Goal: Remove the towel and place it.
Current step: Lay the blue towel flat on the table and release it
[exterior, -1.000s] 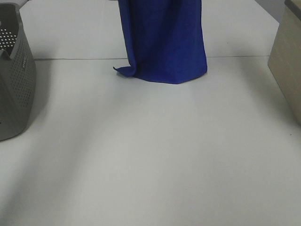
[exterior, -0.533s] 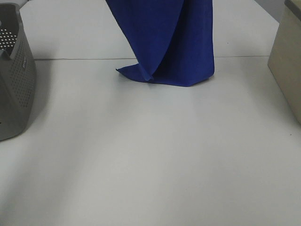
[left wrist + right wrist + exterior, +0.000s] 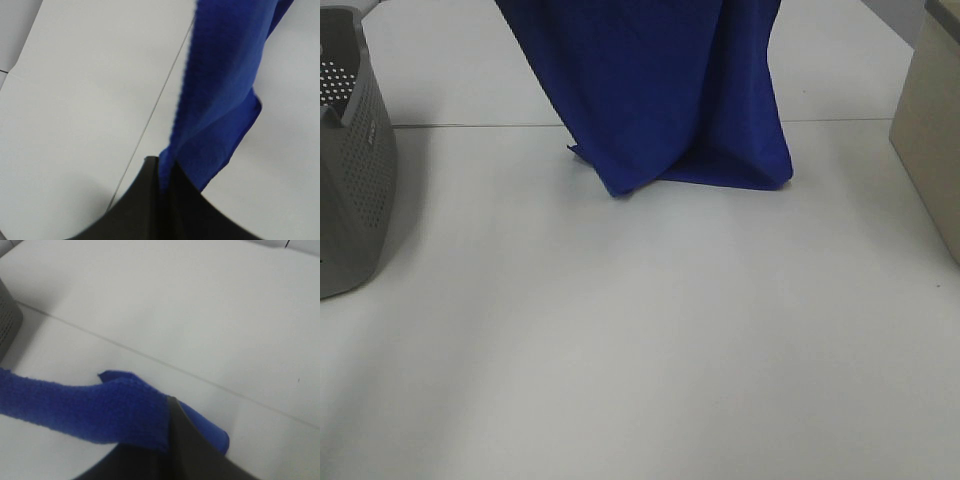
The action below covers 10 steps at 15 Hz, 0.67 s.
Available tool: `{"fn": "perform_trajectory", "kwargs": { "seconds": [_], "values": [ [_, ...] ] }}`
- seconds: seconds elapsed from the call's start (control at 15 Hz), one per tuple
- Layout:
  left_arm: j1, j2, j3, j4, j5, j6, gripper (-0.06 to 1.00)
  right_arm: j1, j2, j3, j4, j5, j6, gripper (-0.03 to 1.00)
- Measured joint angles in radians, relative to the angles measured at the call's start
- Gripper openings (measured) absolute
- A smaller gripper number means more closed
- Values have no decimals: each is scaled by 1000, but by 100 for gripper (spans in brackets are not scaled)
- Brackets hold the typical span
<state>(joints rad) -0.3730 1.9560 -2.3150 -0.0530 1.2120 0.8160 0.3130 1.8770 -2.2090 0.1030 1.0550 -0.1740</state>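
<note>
Both of your tools are clamped on the deep blue, plush rectangular towel (image 3: 660, 90). The left tool (image 3: 165, 185) has its jaws pressed together on a pinch of the cloth's upper edge, and the right tool (image 3: 169, 440) is closed just as tightly on another part of that edge. Neither holds anything else.

The relation that matters is that the towel hangs straight down from the two tools, with its long axis running from the held edge down to the white counter (image 3: 640, 350). The held edge runs out of the top of the high view. The lower hem has reached the counter and is folding there. It lies well apart from the grey perforated plastic basket (image 3: 355, 180), on the side toward the beige box-shaped cabinet (image 3: 930, 140).

The towel is already out of the basket, so what's left is probably the placing. Neither arm is nearer, since each carries one end of the same edge. I'd judge you need to move both together, away from the resting hem, so the cloth lays out flat and doesn't pile up. If one tool leads, the sheet will likely skew toward the basket or away from it.
</note>
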Motion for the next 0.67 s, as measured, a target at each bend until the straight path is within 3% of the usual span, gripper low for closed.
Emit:
{"fn": "perform_trajectory", "kwargs": {
  "seconds": [0.13,0.27,0.33,0.47,0.67],
  "values": [
    [0,-51,20,-34,2,-106,0,0,-1,0,45,113,6,1],
    [-1,-113,105,-6,2,-156,0,0,-4,0,83,156,6,1],
    [-18,-214,265,-1,4,-109,0,0,-30,51,96,161,8,1],
    [-36,-320,410,-52,7,-31,0,0,-92,159,97,163,14,1],
    [-40,-460,588,-122,7,-2,0,2,-217,341,104,163,27,1]
  ]
}}
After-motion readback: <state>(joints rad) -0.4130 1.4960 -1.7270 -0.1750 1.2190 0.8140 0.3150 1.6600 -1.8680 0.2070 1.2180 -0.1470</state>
